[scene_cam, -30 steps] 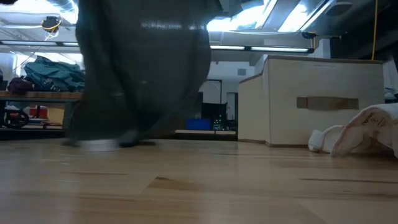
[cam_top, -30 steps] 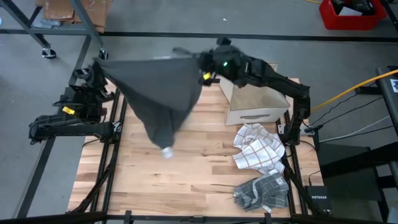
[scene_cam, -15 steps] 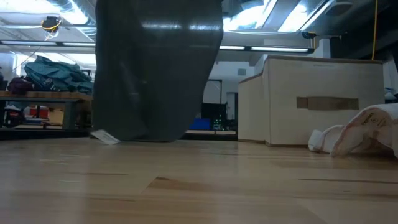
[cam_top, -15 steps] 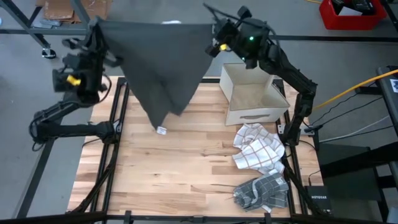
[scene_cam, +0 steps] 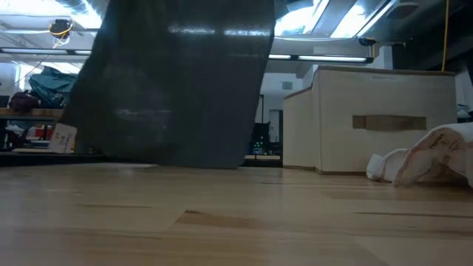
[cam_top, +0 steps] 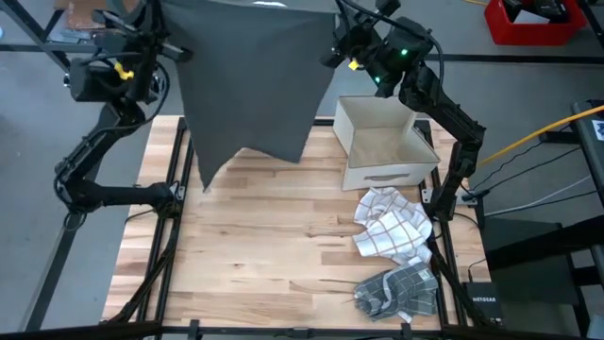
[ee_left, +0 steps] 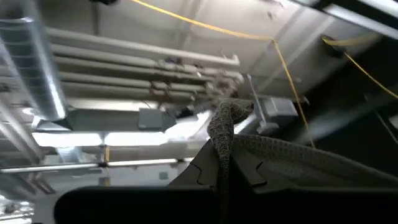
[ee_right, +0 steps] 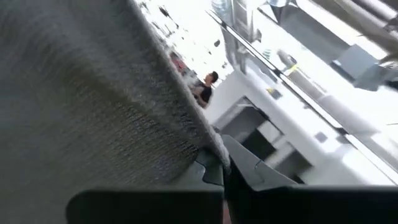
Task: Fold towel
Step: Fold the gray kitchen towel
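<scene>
The wooden table (cam_top: 283, 246) is filling the centre of the high view. Above its upper left part the dark grey towel (cam_top: 250, 80) is hanging spread. The left gripper (cam_top: 162, 24) and right gripper (cam_top: 338, 28) are each clenching a top corner of it. A small white tag (scene_cam: 62, 138) is dangling at its lower left edge; its writing cannot be read. A cardboard box (cam_top: 382, 142) is sitting right of centre. Below it a checked cloth (cam_top: 389, 222) and a grey cloth (cam_top: 396, 291) are lying crumpled.

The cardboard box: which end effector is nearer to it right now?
Right. The right end effector holds a dark towel corner high above the table; the left end effector grips the opposite corner, far across the table.
</scene>
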